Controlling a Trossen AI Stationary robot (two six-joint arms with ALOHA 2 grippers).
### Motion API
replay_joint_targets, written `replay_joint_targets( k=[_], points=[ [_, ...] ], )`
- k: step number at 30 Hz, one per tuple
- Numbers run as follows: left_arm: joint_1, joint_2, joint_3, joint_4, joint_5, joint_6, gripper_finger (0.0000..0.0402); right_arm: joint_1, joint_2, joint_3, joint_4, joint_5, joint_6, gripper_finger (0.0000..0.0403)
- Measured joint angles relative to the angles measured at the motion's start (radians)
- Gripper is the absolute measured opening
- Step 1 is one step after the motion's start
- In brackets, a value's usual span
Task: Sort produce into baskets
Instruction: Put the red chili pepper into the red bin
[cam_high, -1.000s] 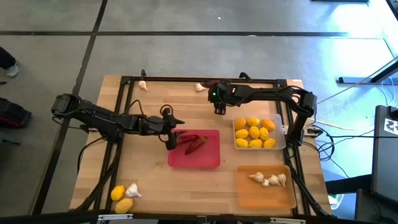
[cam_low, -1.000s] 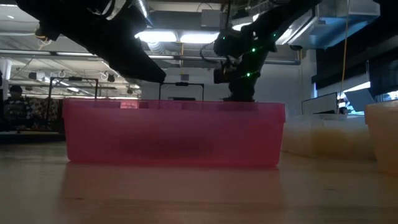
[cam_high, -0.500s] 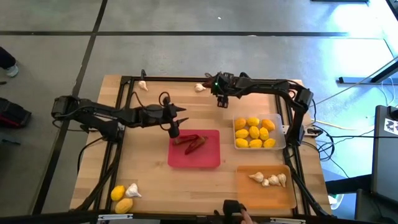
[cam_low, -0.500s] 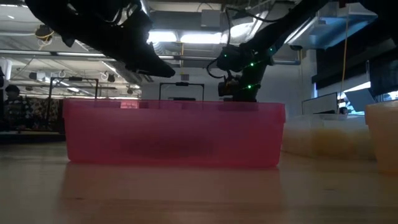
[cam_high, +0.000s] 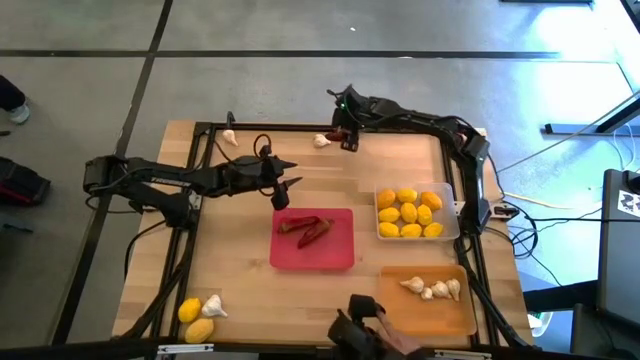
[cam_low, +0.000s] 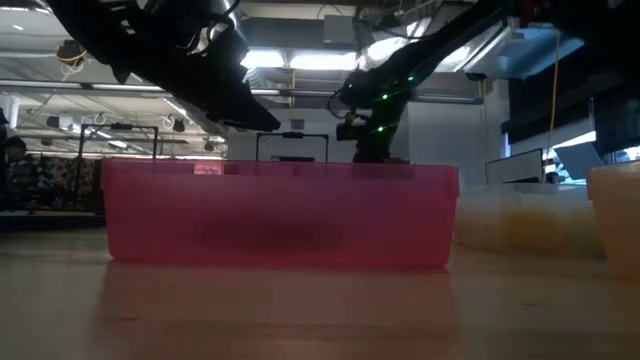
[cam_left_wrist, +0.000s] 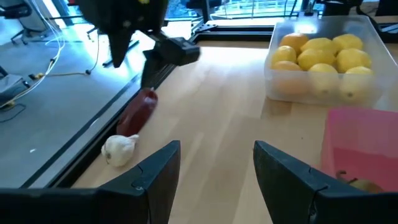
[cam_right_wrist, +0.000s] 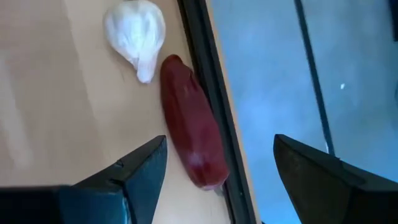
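A dark red chili (cam_right_wrist: 193, 140) lies at the table's far edge against the black frame rail, with a garlic bulb (cam_right_wrist: 137, 34) beside it. My right gripper (cam_right_wrist: 221, 186) hovers open above the chili, touching nothing; in the high view it (cam_high: 347, 135) stands beside that garlic (cam_high: 321, 141). My left gripper (cam_high: 283, 190) is open and empty, just beyond the far side of the red tray (cam_high: 312, 262), which holds chilies (cam_high: 310, 228). The clear tray (cam_high: 452, 213) holds lemons, and the orange tray (cam_high: 428, 315) holds garlic.
Two lemons and a garlic bulb (cam_high: 197, 315) lie at the near left corner. Another garlic bulb (cam_high: 230, 137) sits at the far left. A person's hand (cam_high: 360, 335) shows at the near edge. Bare wood lies between the trays and the far rail.
My right gripper has moved toward the table's far edge and now stands over the chili and garlic there. My left gripper has swung toward the far edge, off the red tray. A person's hand has come in at the near edge.
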Motion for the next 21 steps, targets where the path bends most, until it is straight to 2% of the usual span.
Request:
replay_joint_targets(
  k=[4, 8, 21],
  points=[
    [-0.002, 0.0, 0.0, -0.003, 0.001, -0.004, 0.02, -0.019, 0.101, 0.122, -0.118, -0.011, -0.007, 0.0287],
    [-0.003, 0.0, 0.0, -0.009, 0.002, -0.018, 0.02, -0.04, 0.168, 0.204, -0.165, -0.024, -0.007, 0.0287],
    [-0.003, 0.0, 0.0, -0.012, 0.002, -0.021, 0.02, -0.057, 0.254, 0.22, -0.155, -0.03, -0.011, 0.0287]
  ],
)
